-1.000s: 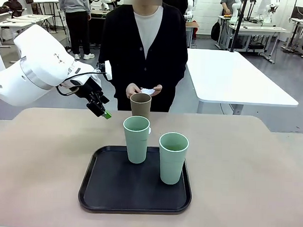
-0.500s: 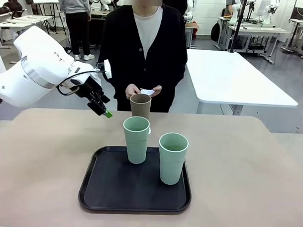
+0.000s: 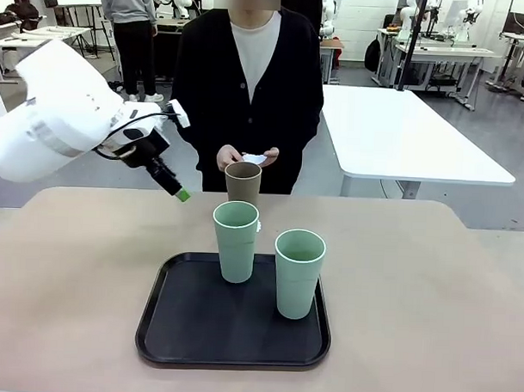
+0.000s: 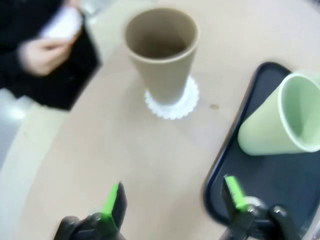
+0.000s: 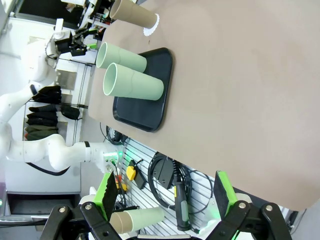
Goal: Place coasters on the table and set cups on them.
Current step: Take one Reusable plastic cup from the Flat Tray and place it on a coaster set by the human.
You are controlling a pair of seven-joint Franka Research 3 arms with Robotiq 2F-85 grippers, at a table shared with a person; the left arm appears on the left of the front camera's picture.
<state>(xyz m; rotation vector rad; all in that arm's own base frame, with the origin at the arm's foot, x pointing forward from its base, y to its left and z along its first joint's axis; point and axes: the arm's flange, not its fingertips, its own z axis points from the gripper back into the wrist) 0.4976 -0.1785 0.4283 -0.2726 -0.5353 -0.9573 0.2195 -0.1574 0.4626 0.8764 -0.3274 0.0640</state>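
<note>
Closest to us, our right gripper (image 5: 165,187) hangs out past the edge of the surface (image 3: 414,279), its fingers spread wide with nothing between them. On the near middle of the surface lies a black tray (image 3: 197,327). It carries two green cups, both upright: the nearer green cup (image 3: 299,273) on the right side and the farther green cup (image 3: 235,241) at the back left. Just beyond the tray, the brown cup (image 4: 162,55) stands upright on a white coaster (image 4: 172,111), which lies flat on the bare surface. Left of that cup we see our left gripper (image 3: 181,194) raised above the surface, fingers parted and empty. At the far edge stands a person whose hands (image 3: 231,156) hold more coasters (image 3: 255,158) at waist height, above the brown cup.
</note>
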